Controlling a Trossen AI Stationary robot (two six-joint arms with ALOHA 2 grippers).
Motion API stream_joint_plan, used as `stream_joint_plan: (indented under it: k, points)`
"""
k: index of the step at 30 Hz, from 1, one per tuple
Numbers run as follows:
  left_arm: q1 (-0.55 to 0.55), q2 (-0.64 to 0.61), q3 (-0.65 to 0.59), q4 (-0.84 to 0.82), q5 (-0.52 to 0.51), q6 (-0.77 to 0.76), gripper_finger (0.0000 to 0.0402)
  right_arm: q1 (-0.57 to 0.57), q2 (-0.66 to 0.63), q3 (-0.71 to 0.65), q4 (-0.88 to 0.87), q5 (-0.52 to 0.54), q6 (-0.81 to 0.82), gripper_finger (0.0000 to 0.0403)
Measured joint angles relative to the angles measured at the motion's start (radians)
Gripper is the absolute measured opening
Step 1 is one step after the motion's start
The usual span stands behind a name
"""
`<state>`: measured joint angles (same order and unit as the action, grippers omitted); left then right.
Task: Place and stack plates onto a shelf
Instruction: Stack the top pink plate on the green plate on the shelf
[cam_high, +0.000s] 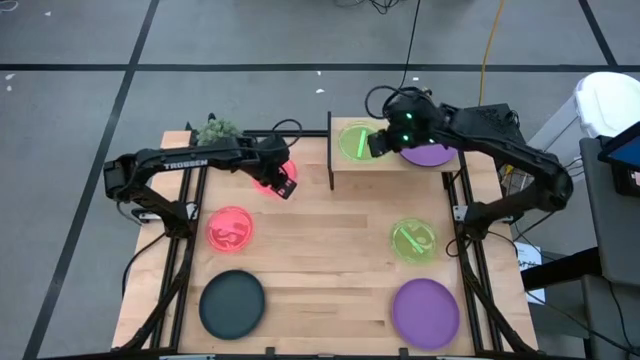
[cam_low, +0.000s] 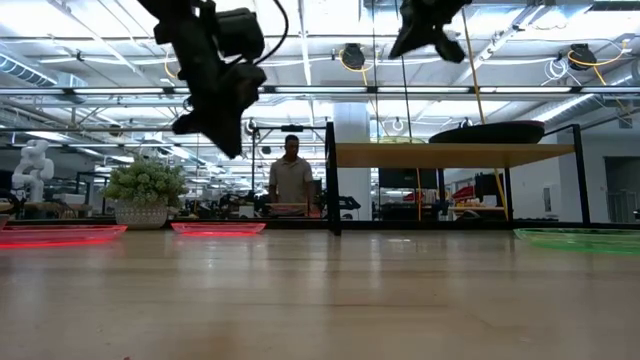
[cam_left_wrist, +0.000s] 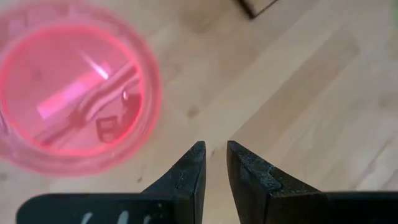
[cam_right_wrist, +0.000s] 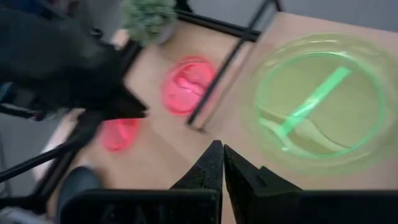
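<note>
Two dark fingers (cam_left_wrist: 186, 177) of the left gripper (cam_left_wrist: 214, 163) fill the near edge of the left wrist view, jaws nearly pressed together with a thin gap and holding nothing, hanging above bare wood just beside a pink-red plate (cam_left_wrist: 74, 93). From above, that gripper (cam_high: 283, 183) sits at the rear left of the surface (cam_high: 320, 250), near the small plant (cam_high: 215, 130).

The right gripper (cam_high: 378, 142) hovers over the shelf (cam_high: 340, 165), jaws pressed together and empty. On the shelf top lie a green plate (cam_high: 352, 140), close to its left edge, and a purple plate (cam_high: 430, 155) on its right half.

On the surface a second pink-red plate (cam_high: 230, 228) and a dark teal plate (cam_high: 232, 304) lie on the left, a second green plate (cam_high: 412, 240) and a second purple plate (cam_high: 425, 312) on the right. Between these two columns runs a wide open strip of wood, up to the shelf's front edge.
</note>
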<state>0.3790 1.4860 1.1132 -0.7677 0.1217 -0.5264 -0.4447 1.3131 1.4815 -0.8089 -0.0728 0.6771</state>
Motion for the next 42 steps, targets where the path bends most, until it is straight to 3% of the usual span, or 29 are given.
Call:
stream_joint_plan:
  k: [11, 27, 30, 35, 38, 42]
  points:
    - [-0.01, 0.0, -0.051, 0.011, -0.057, -0.137, 0.007, 0.176, -0.12, 0.0, -0.008, 0.102, 0.06, 0.0]
    - [-0.017, -0.118, -0.049, -0.036, -0.069, -0.439, 0.0071, 0.185, -0.157, 0.0, -0.181, 0.072, -0.135, 0.0]
    - [-0.021, -0.157, -0.049, -0.084, -0.076, -0.513, 0.0088, 0.185, -0.162, 0.0, -0.187, 0.044, -0.172, 0.0]
    - [-0.017, -0.183, -0.048, -0.215, -0.178, -0.576, 0.0139, 0.186, -0.163, 0.0, -0.192, -0.024, -0.22, 0.0]
    - [0.008, -0.181, -0.064, -0.185, -0.119, -0.486, 0.0158, 0.186, -0.163, 0.0, -0.193, -0.036, -0.22, 0.0]
    - [0.066, -0.176, -0.141, -0.095, -0.065, -0.509, 0.0161, 0.195, -0.163, 0.0, -0.192, -0.036, -0.235, 0.0]
